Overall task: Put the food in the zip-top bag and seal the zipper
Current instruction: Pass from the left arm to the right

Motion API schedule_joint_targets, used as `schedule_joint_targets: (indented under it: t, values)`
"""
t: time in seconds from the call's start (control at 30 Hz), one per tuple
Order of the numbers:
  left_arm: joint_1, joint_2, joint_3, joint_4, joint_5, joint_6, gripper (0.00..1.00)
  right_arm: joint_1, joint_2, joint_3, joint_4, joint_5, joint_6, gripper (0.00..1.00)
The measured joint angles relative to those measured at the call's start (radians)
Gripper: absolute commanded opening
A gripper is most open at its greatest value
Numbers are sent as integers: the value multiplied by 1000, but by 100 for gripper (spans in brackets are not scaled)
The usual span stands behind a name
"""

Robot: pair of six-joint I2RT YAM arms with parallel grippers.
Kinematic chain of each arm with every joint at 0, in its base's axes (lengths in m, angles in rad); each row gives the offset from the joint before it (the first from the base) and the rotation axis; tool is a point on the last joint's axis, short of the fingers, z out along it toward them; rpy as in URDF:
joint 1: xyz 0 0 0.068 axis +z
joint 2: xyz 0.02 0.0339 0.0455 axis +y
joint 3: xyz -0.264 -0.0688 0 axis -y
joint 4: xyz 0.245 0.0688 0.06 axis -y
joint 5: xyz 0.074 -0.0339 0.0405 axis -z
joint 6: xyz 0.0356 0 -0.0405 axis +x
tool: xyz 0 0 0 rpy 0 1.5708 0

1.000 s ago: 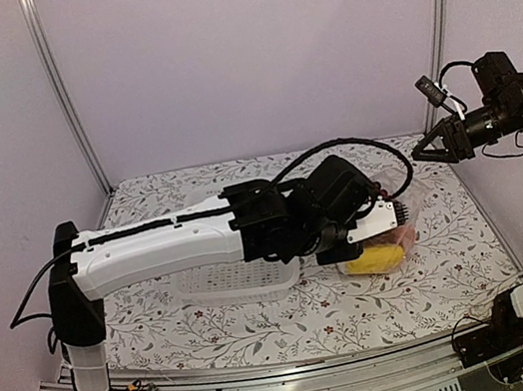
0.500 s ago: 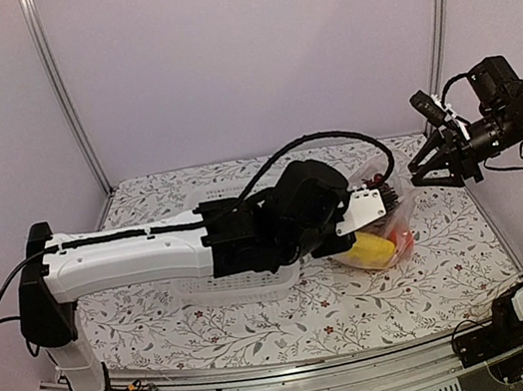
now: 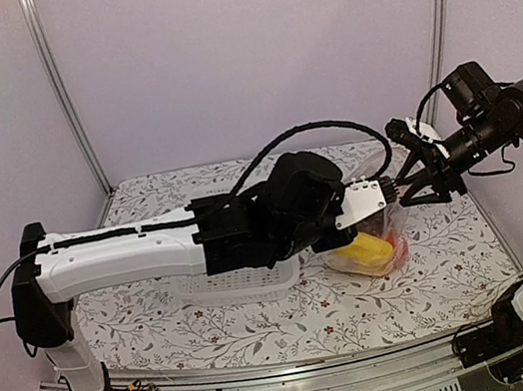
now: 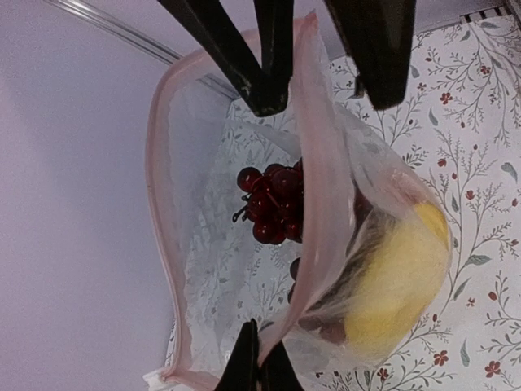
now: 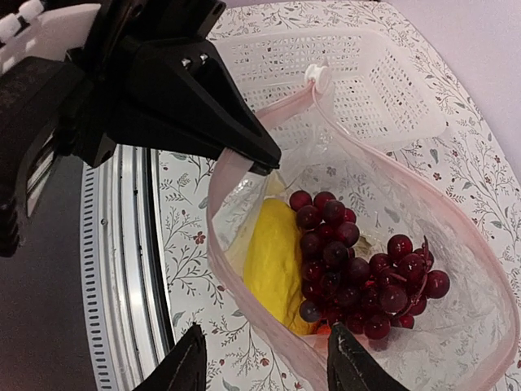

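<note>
The zip-top bag (image 3: 395, 223) lies right of centre with its mouth open. Dark purple grapes (image 5: 342, 252) and a yellow piece (image 5: 273, 261) lie inside; a little red shows under them. They also show in the left wrist view, grapes (image 4: 273, 204) and yellow piece (image 4: 399, 285). The pinkish zipper (image 5: 232, 285) rings the mouth, with a white slider (image 5: 317, 77) at one end. My left gripper (image 4: 259, 368) is shut on the bag's near rim and holds it up. My right gripper (image 5: 269, 371) is open just above the mouth, its fingers either side of the rim.
A white perforated basket (image 5: 366, 81) stands just left of the bag, partly under my left arm (image 3: 151, 255). The floral table cloth (image 3: 438, 276) ends at a metal rail (image 5: 130, 269) at the near edge. Purple walls close in the back and sides.
My right gripper has come down and leftward to the bag's mouth and has opened. My left arm has shifted slightly, still holding the rim.
</note>
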Motion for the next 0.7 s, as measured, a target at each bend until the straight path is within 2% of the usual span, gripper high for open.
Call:
schedule_joint_targets:
  t: [0.23, 0.37, 0.43, 0.47, 0.5, 0.6, 0.7]
  values:
    - [0, 0, 11, 1, -1, 3, 0, 50, 34, 0, 54, 35, -14, 44]
    - [0, 0, 11, 1, -2, 4, 0, 81, 35, 0, 79, 47, -13, 34]
    - [0, 0, 11, 1, -2, 6, 0, 88, 36, 0, 87, 51, -13, 33]
    - [0, 0, 11, 1, -4, 7, 0, 90, 37, 0, 88, 53, -14, 34]
    - [0, 0, 11, 1, -6, 8, 0, 92, 42, 4, 87, 57, -15, 40]
    - [0, 0, 11, 2, -8, 11, 0, 92, 55, 20, 90, 69, -28, 62]
    - [0, 0, 11, 3, -8, 11, 0, 94, 56, 22, 94, 72, -37, 64]
